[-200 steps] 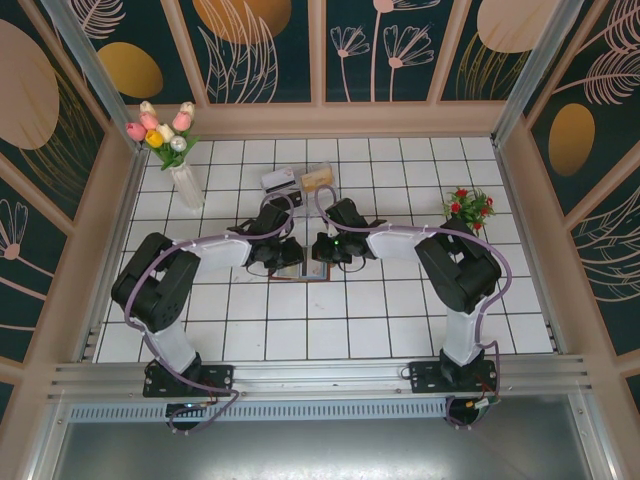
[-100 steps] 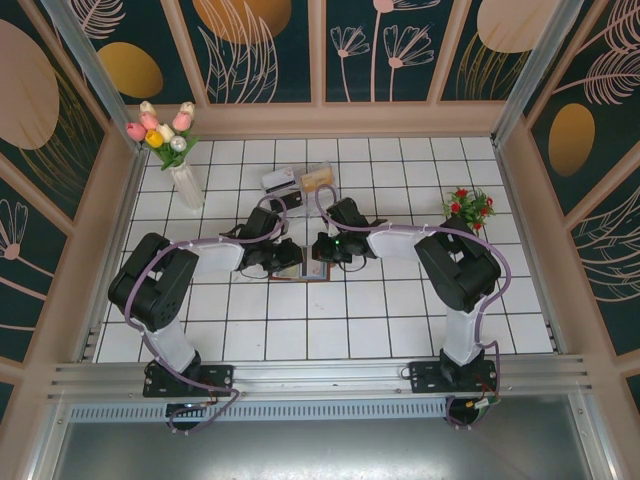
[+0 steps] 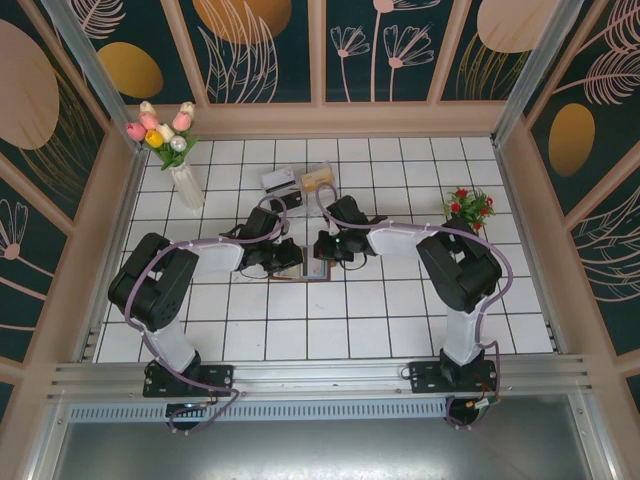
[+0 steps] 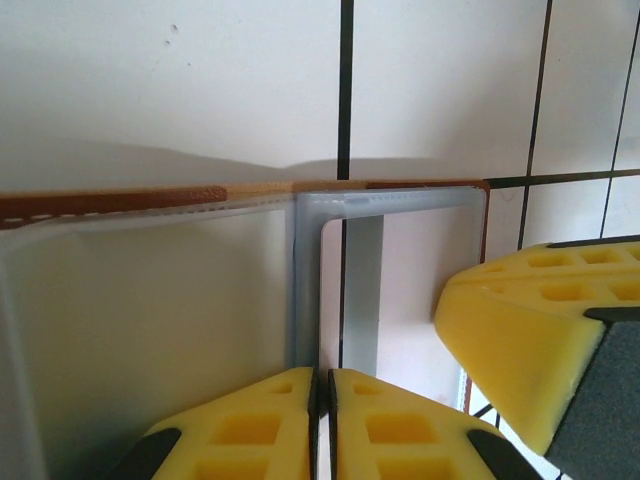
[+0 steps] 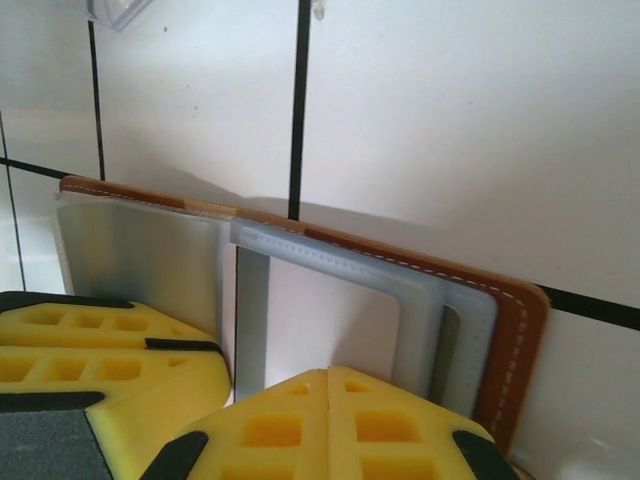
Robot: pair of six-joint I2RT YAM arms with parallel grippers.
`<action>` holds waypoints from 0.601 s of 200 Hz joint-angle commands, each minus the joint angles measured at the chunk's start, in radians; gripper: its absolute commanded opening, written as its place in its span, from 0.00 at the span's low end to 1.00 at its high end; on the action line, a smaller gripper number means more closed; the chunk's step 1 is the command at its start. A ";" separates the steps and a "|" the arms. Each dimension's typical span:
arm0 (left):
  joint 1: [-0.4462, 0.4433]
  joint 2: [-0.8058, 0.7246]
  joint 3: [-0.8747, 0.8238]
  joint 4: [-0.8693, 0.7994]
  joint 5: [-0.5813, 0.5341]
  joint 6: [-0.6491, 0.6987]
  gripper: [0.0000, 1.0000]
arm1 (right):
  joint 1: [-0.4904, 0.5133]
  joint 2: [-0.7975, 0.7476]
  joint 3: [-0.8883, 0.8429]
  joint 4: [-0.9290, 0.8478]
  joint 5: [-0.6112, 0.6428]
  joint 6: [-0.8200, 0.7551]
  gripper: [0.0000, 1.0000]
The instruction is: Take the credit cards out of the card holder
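White-tiled table (image 3: 380,320) | card holder (image 5: 515,330) is laid open | left gripper (image 4: 322,380) and right gripper (image 5: 327,378): fingers are pressed together over it.

1. The left gripper (image 3: 283,258) and the right gripper (image 3: 322,250) stand close together over the holder (image 3: 306,270), and little room is left between them.
2. On the far side, near them, a clear tray (image 3: 298,180) blocks the way.
3. A vase (image 3: 186,182) stands far left and a red plant (image 3: 468,206) stands right, both well apart from the holder.
4. The tiles (image 3: 330,330) on the near side, between the two arms, are bare.
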 commanded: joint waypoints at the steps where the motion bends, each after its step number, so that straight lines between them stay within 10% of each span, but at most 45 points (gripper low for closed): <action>1: -0.004 0.008 -0.017 -0.025 0.000 0.018 0.13 | -0.008 -0.049 -0.004 -0.059 0.069 -0.010 0.05; 120: -0.003 0.006 -0.043 0.008 -0.002 0.007 0.14 | -0.007 0.035 -0.002 -0.098 0.083 -0.011 0.05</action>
